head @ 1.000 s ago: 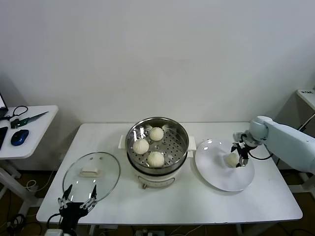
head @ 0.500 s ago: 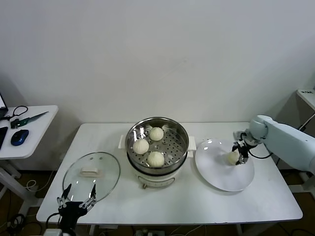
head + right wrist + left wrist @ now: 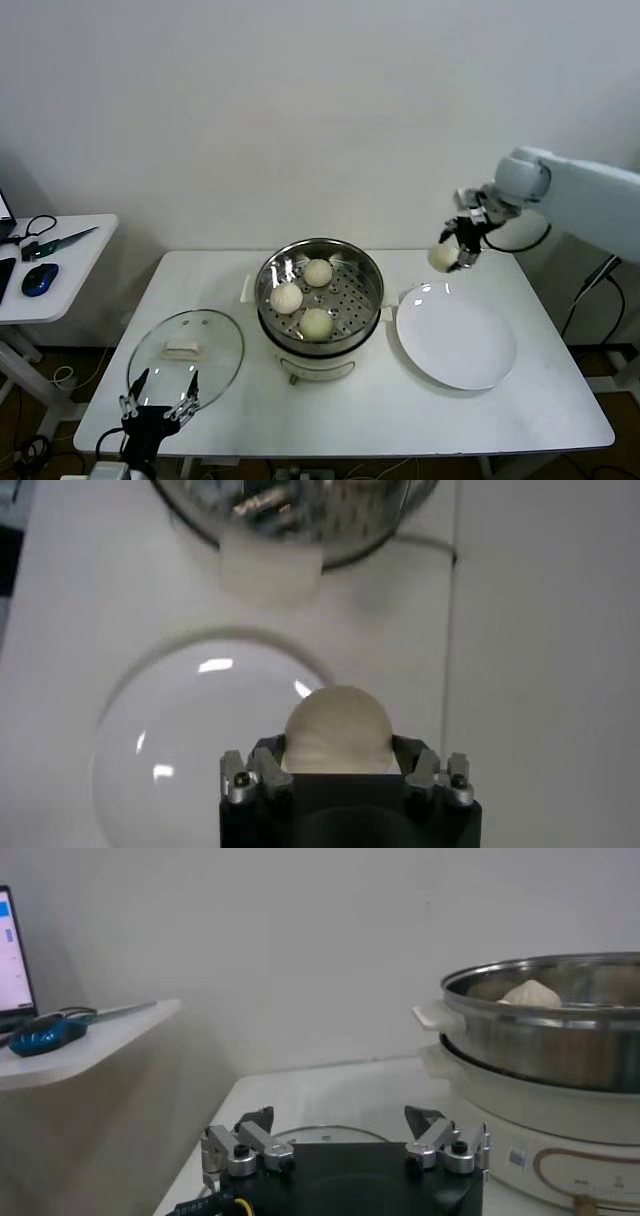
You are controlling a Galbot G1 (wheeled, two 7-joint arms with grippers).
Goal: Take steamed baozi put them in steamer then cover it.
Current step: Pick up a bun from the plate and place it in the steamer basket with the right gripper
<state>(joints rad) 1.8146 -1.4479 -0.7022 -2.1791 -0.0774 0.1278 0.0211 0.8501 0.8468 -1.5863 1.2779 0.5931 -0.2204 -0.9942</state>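
Observation:
Three cream-white baozi [image 3: 317, 272] [image 3: 286, 297] [image 3: 316, 323] lie in the shiny steel steamer [image 3: 368, 272] at the table's middle. A further baozi [image 3: 444, 258] [image 3: 337, 728] hangs in the air above the far left edge of the white plate, with my right gripper [image 3: 455, 256] [image 3: 338, 762] shut on it. The glass cover [image 3: 186, 354] with its cream handle lies flat on the table left of the steamer. My left gripper [image 3: 158, 400] [image 3: 342, 1133] stands open at the table's near left edge, just in front of the cover, with nothing between its fingers.
The white plate [image 3: 456, 343] [image 3: 190, 750] lies bare right of the steamer. A side table [image 3: 50, 270] at the far left carries a mouse and cables. The wall stands close behind the table.
My right gripper has lifted the baozi off the plate and carried it up and toward the steamer. The plate now lies bare. The left arm has not moved.

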